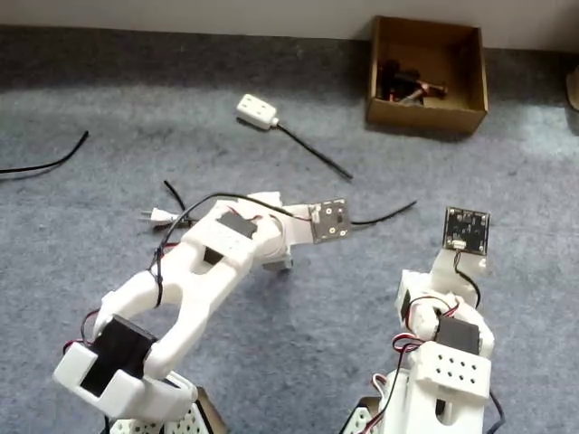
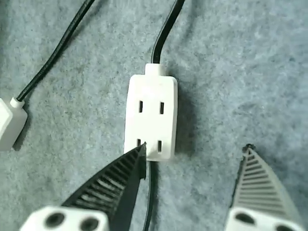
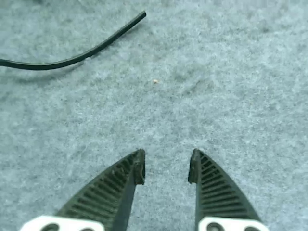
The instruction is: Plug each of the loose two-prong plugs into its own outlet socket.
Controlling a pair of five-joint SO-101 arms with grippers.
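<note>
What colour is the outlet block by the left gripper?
The outlet block is white, with a black cord; it shows best in the left wrist view.

Soft even light falls on the carpet (image 1: pixel 362 298) (dimmer along its far edge), leaving faint shadows.

- Cardboard box (image 1: pixel 425 116): dark and reddish contents, too small to identify.
- White plug (image 2: pixel 8 124): in frame in the high view, prongs pointing left.
- Black cord (image 3: pixel 72 58): runs off the edge, far end unseen.
- Outlet block (image 2: pixel 150 108): lower corner overlapped by the left claw (image 2: pixel 195 151) fingertip (image 2: pixel 134 163).
- Pale object (image 1: pixel 574 89): clipped at the edge, unidentifiable.
</note>
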